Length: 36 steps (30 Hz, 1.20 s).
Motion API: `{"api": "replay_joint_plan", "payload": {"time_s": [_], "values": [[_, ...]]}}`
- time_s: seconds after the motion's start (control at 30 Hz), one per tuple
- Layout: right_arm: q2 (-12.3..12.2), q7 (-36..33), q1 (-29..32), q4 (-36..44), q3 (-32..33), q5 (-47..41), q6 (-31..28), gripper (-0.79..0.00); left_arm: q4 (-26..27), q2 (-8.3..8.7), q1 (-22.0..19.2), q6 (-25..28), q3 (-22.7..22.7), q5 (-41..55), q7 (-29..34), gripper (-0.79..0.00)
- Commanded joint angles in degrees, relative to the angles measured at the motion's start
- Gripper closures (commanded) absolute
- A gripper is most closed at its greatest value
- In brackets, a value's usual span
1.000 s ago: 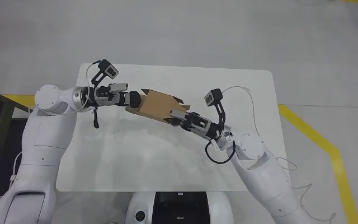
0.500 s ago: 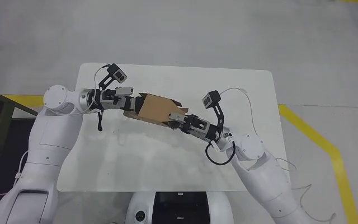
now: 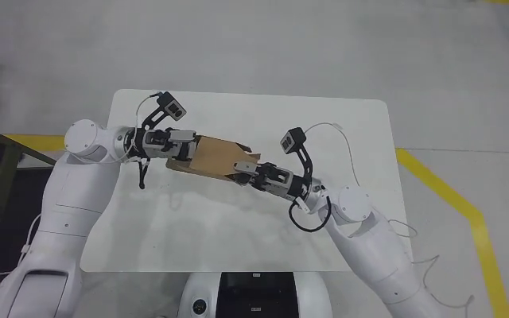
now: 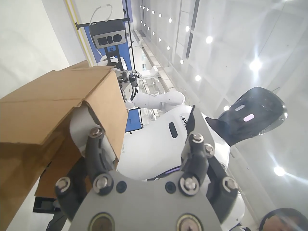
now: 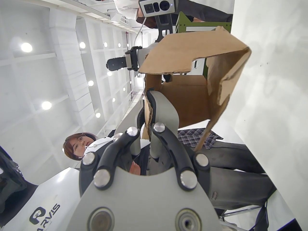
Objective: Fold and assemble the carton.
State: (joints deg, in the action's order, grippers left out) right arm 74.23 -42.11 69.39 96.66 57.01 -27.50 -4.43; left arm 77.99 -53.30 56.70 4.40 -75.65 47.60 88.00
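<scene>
carton: brown carton (image 3: 211,157) sits a bit toward 10 o'clock of the middle of the white table (image 3: 238,230), strung between the two arms.
left gripper: left gripper (image 3: 181,151) is at the carton's 9 o'clock end. Its jaws are spread wide. One finger (image 4: 96,143) is tucked inside behind a side wall and the other finger (image 4: 195,143) is out in free air, so it's hooked in, not pinching.
right gripper: right gripper (image 3: 241,170) is at the 4 o'clock end, clamped tight on the edge of a wall panel.
done so far: I'd say it's early to halfway. The flat blank is popped open into a roughly square sleeve, and you can look right through it.
left to do: the end flaps (image 5: 223,82) stick out loose, none of them folded in. Both ends look like they need closing and tucking.
hard to see: the carton hangs well above the table, but the flaps at the 9 o'clock end are mostly hidden behind the gripper, and I can't count the flaps either.
</scene>
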Motion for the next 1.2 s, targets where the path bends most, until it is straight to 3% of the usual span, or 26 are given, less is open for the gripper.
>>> {"api": "replay_joint_plan", "payload": {"time_s": [0.0, 0.1, 0.53, 0.63, 0.8, 0.97, 1.0, 1.07, 1.13, 1.17], "values": [[0.0, 0.0, -0.2, -0.1, 0.0, -0.2, 0.1, 0.000, -0.1, 0.09, -0.1, 0.1, 0.2, 0.2, 0.0, -0.440], [0.1, 0.0, -0.5, -0.2, 0.1, -0.8, 0.2, 0.000, -0.6, 0.27, -0.3, 0.3, 0.5, 0.3, 0.0, -0.345], [0.1, -1.0, -1.4, -0.4, 0.2, -1.3, 1.1, 0.000, -1.5, 1.21, -1.3, 0.8, 2.3, -2.8, 0.0, -0.265], [0.2, -1.0, -1.7, -0.5, 0.1, -1.3, 1.2, 0.000, -1.5, 1.36, -1.5, 0.9, 2.8, -3.0, 0.0, -0.209], [0.2, -1.1, -2.1, -0.8, 0.2, -1.5, 1.3, 0.000, -1.5, 1.58, -1.8, 0.9, 3.3, -2.7, 0.0, -0.015], [0.3, -1.1, -2.4, -1.6, 0.2, -1.9, 1.2, -0.006, -1.8, 1.77, -2.1, 0.7, 3.8, -1.9, 0.0, 0.000], [0.3, -1.1, -2.5, -1.7, 0.1, -1.9, 1.2, -0.092, -1.8, 1.81, -2.2, 0.7, 3.9, -1.8, 0.0, 0.000], [0.4, -1.0, -2.7, -1.9, 0.0, -2.0, 1.2, -0.360, -1.9, 1.88, -2.4, 0.7, 4.0, -1.3, 0.0, 0.000], [0.5, -0.9, -3.1, -2.2, -0.2, -2.1, 1.3, -0.548, -2.2, 1.96, -2.5, 0.7, 4.0, -1.0, 0.0, 0.000], [0.5, -0.8, -3.2, -2.3, -0.3, -2.1, 1.3, -0.742, -2.3, 1.99, -2.6, 0.7, 3.9, -0.8, 0.0, 0.000]]}}
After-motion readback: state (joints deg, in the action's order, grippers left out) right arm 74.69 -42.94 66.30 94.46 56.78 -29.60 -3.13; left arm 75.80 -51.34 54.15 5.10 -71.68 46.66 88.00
